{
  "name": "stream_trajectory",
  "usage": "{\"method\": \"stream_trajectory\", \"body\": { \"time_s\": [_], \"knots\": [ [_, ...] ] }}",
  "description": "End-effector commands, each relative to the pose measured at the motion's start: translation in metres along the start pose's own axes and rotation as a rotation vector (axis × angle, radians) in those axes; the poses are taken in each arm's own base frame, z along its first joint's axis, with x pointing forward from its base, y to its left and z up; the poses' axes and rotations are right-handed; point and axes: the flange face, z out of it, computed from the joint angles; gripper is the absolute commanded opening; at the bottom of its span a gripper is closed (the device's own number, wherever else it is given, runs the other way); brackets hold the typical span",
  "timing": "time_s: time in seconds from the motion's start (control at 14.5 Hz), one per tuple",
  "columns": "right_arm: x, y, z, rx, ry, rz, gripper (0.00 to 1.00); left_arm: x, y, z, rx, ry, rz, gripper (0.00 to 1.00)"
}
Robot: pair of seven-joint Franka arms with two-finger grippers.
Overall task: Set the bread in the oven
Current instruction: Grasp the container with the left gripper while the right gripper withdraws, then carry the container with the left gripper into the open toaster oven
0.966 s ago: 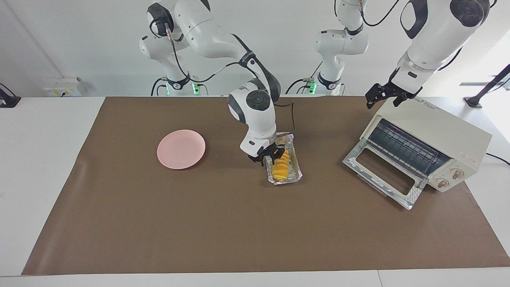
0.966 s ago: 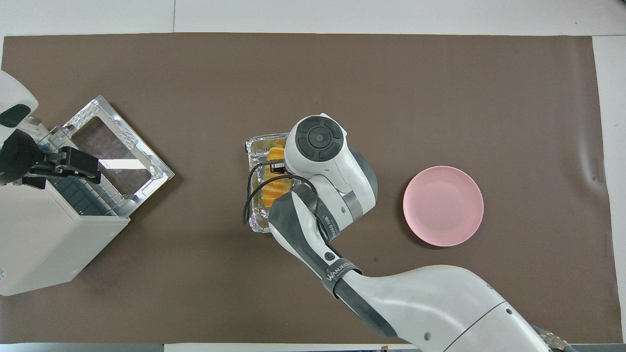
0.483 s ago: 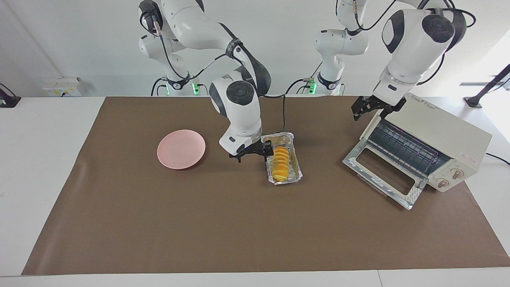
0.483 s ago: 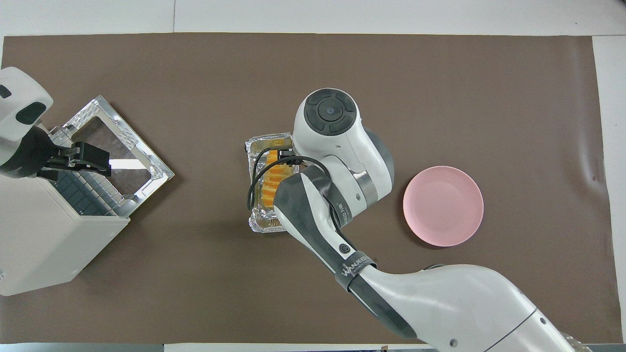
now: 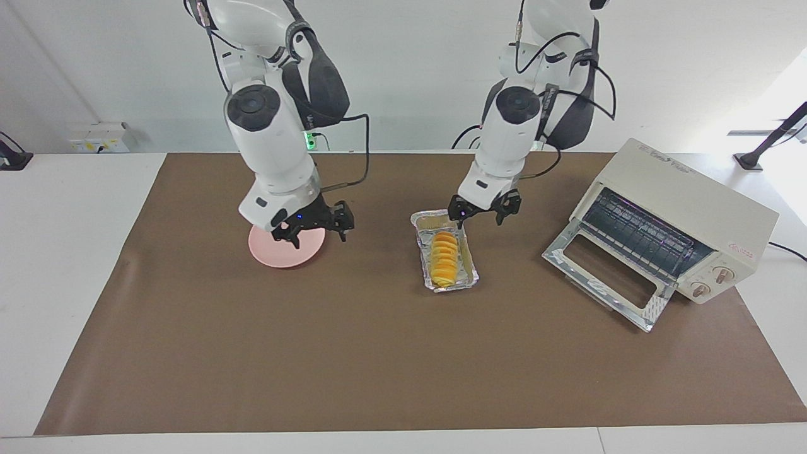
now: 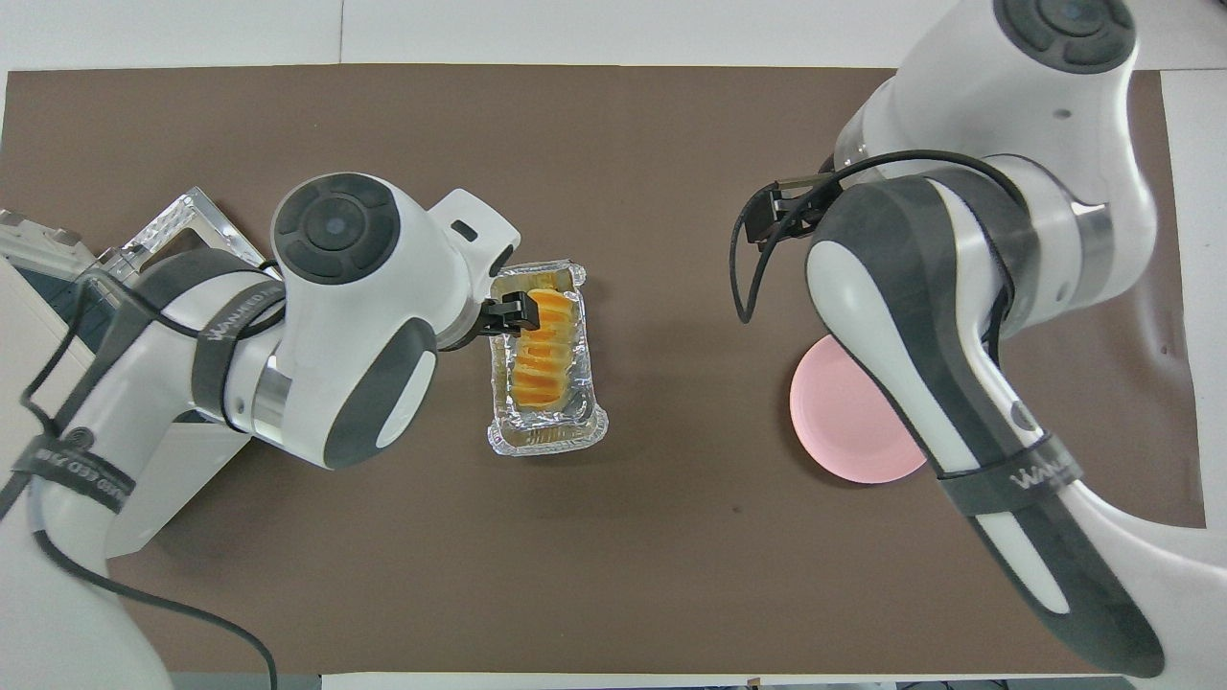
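Note:
The bread [image 5: 444,257], a ridged golden loaf, lies in a silver foil tray [image 5: 467,272] mid-table; it also shows in the overhead view [image 6: 542,359]. The cream oven [image 5: 687,208] stands toward the left arm's end, its glass door [image 5: 605,284] dropped open and the wire rack showing. My left gripper [image 5: 482,213] is open and empty, raised just over the tray's edge that faces the oven; in the overhead view [image 6: 508,314] it covers the tray's rim. My right gripper [image 5: 312,228] is open and empty raised off to the side of the pink plate.
A round pink plate [image 5: 277,249] lies toward the right arm's end, partly under the right arm in the overhead view [image 6: 844,422]. A brown mat [image 5: 378,366] covers the table. The left arm hides most of the oven from above; its door [image 6: 182,213] shows.
My right gripper pulled away from the bread and swung up beside the pink plate. My left gripper left the oven and moved to the foil tray. The bread stayed in the tray.

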Motion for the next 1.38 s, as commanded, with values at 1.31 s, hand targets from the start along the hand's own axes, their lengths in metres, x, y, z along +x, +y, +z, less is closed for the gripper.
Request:
{"method": "stream_trajectory", "body": {
  "time_s": [1.31],
  "knots": [
    [-0.135,0.156,-0.126,-0.092,-0.045,-0.089,1.0,-0.017,0.105,0.097,-0.029,-0.029,-0.136,0.9]
  ]
}}
